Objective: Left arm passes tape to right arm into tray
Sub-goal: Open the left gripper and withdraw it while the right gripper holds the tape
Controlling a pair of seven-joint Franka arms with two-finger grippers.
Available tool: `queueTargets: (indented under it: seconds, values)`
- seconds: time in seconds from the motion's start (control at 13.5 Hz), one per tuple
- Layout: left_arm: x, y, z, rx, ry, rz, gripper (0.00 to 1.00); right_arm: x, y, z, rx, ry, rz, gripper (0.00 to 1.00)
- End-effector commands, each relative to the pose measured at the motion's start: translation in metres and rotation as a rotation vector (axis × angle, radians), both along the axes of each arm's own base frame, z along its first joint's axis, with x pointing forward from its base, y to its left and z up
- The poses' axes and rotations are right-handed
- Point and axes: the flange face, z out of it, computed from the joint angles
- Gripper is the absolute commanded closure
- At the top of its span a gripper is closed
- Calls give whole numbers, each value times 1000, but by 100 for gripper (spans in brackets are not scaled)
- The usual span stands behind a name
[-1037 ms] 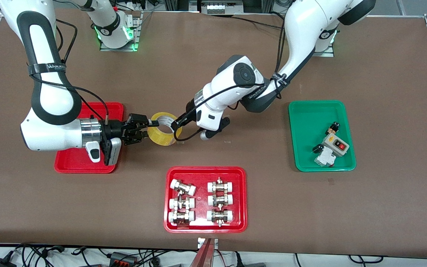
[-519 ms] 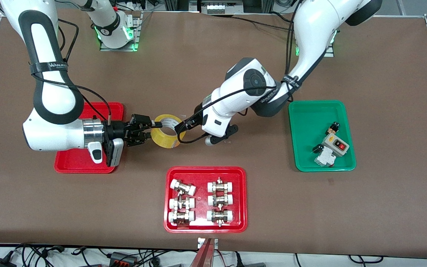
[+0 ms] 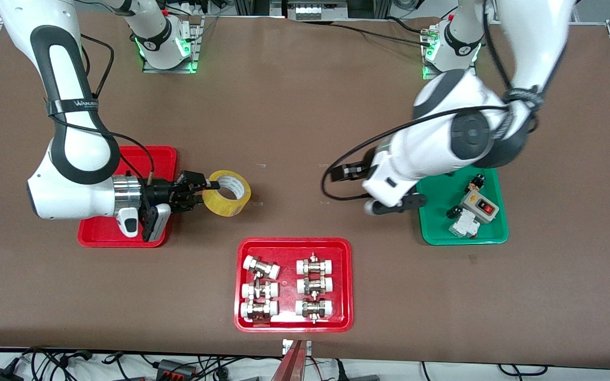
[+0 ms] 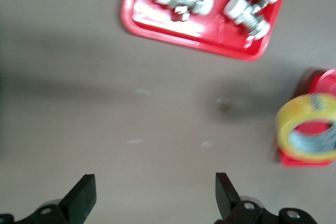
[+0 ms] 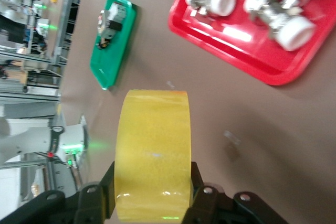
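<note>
A wide stretch of bare brown tabletop point(image 3: 294, 132) lies open between the right arm's black two-finger gripper point(image 3: 199, 189), closed on the translucent yellow tape roll point(image 3: 226, 193), and the left arm's small dark gripper point(image 3: 337, 173), jaws spread, near the green plastic tray point(image 3: 432, 159). Nearer the front camera, the red tray of white-capped metal fittings point(image 3: 293, 284) bounds that gap. The right arm's silver-wristed forearm point(image 3: 82, 198) hangs over most of the plain red rectangular tray point(image 3: 149, 156).
</note>
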Motion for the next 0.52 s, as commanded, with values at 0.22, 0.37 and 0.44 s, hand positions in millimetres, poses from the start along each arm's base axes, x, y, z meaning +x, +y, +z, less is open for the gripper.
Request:
queueTargets:
  seconds: [0.22,0.37,0.44]
  values:
    - [-14,143,51,202,56,-174,0,16,-128,2,-107,28,-185,83]
    - [-11,219,62,210,61,-152,0,13,-184,-4,-110,52,-261,82]
    - [-12,242,59,223,68,-132,0,9,-213,-13,-110,73,-302,82]
